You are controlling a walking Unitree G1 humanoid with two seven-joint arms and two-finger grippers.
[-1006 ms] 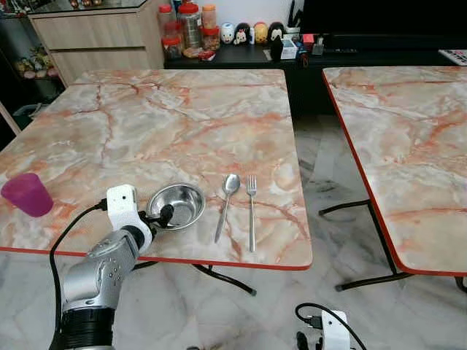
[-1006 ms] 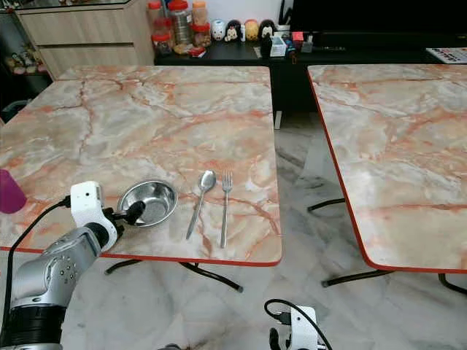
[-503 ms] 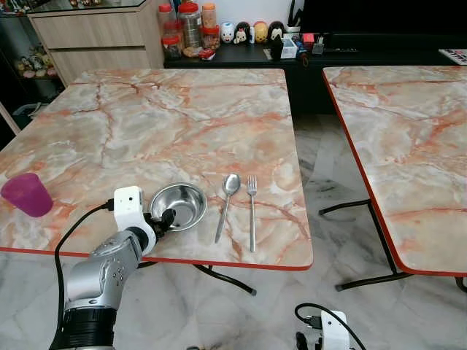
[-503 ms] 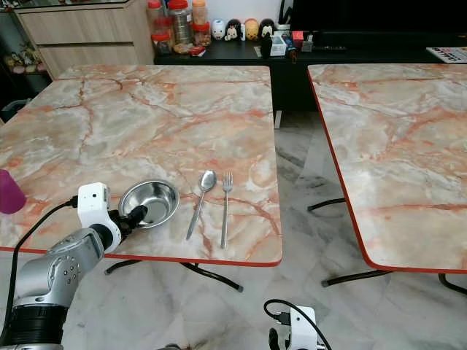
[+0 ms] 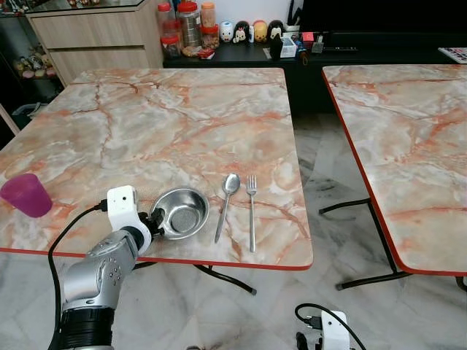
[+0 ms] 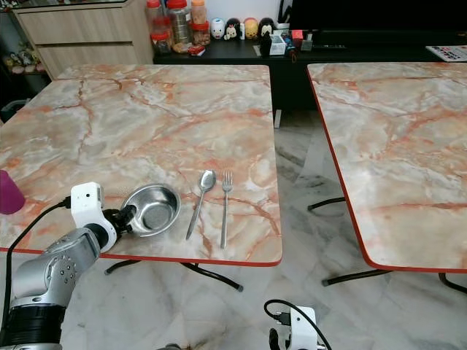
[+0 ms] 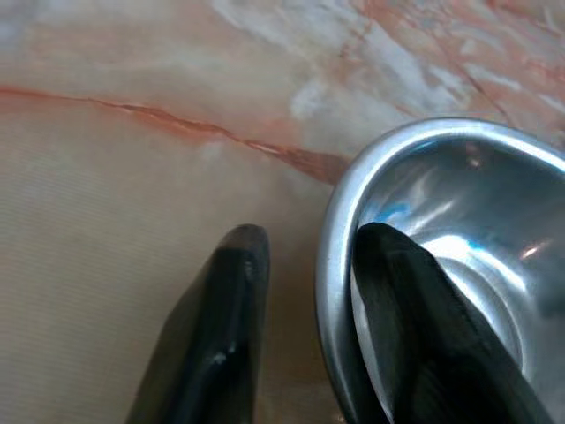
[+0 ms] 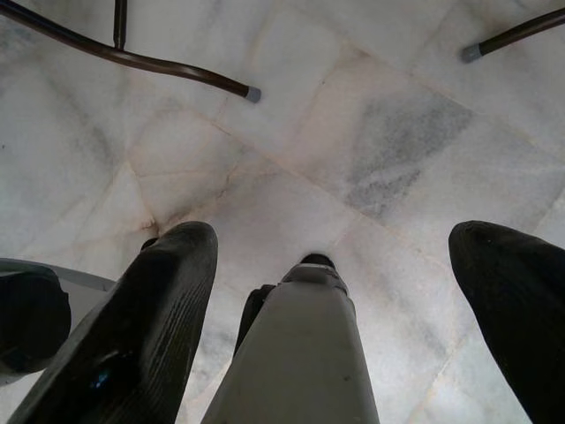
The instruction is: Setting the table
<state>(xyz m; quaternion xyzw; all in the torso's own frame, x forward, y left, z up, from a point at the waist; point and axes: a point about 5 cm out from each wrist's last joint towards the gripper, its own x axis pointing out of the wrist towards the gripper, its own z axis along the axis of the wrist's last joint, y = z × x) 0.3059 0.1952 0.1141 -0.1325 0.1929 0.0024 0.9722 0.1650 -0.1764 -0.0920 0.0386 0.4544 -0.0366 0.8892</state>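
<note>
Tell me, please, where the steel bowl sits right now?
The steel bowl sits near the front edge of the left marble table, just left of the spoon, its rim between the left gripper's open fingers.

Two marble-patterned tables (image 5: 182, 124) (image 5: 408, 138) with red edging, on a pale marble-tile floor (image 5: 328, 182); wooden drawer cabinet (image 5: 95, 36) and black sideboard (image 5: 241, 57) behind.

Silver bowl (image 5: 180, 212); orange-veined marble table (image 5: 168, 124), red edge; purple cup (image 5: 25, 195); black fingers (image 7: 212, 353).
</note>
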